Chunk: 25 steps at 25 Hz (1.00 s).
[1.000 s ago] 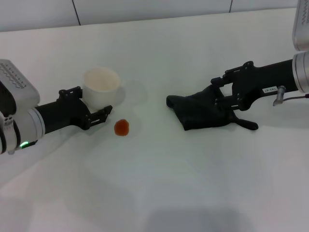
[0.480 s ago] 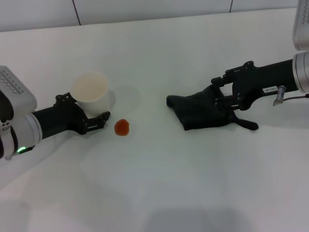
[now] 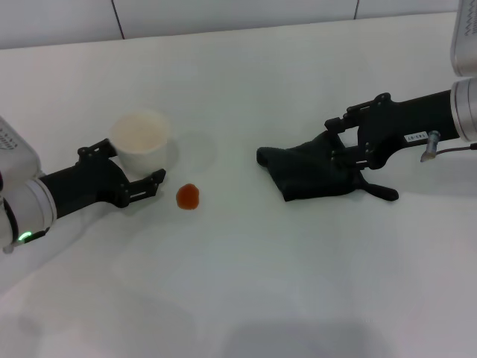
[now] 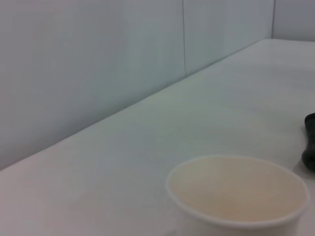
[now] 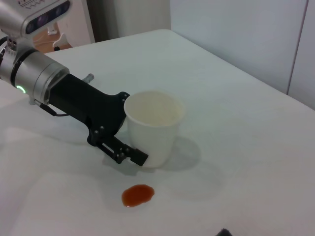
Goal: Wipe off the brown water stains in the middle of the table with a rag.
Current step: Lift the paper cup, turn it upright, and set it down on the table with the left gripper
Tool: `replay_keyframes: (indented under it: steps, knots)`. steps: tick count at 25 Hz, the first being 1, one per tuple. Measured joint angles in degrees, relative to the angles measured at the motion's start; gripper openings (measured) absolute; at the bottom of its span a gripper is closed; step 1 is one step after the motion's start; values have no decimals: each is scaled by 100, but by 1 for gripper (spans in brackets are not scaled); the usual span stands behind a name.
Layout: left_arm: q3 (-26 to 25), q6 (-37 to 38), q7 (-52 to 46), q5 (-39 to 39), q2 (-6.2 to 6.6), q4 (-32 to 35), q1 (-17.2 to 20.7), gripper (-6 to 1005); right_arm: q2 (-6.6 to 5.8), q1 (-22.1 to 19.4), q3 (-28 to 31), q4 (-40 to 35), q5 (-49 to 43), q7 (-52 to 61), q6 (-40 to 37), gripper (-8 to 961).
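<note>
The brown water stain (image 3: 188, 197) is a small orange-brown blot on the white table (image 3: 246, 283); it also shows in the right wrist view (image 5: 138, 194). The black rag (image 3: 309, 175) lies bunched right of centre, its thin tail pointing right. My right gripper (image 3: 339, 153) is part open above the rag's right part. My left gripper (image 3: 125, 165) is open, its fingers on either side of a white paper cup (image 3: 139, 139) that stands upright just left of the stain.
The cup also shows in the left wrist view (image 4: 238, 196) and the right wrist view (image 5: 152, 125), with my left arm (image 5: 74, 96) behind it. A wall runs along the table's far edge (image 3: 223, 30).
My left gripper slid the cup to the left, away from the stain, then drew back a little while the cup stayed put. The right gripper and rag have not moved.
</note>
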Motion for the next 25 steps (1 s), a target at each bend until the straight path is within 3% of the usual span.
replay_keyframes:
  steps: [8, 25]
  knots:
    - [3, 43, 72, -156, 7, -11, 178, 812, 0, 39, 0, 0, 0, 19, -23, 559]
    - [3, 861, 101, -567, 14, -368, 625, 813, 9, 53, -16, -1, 0, 35, -21, 535]
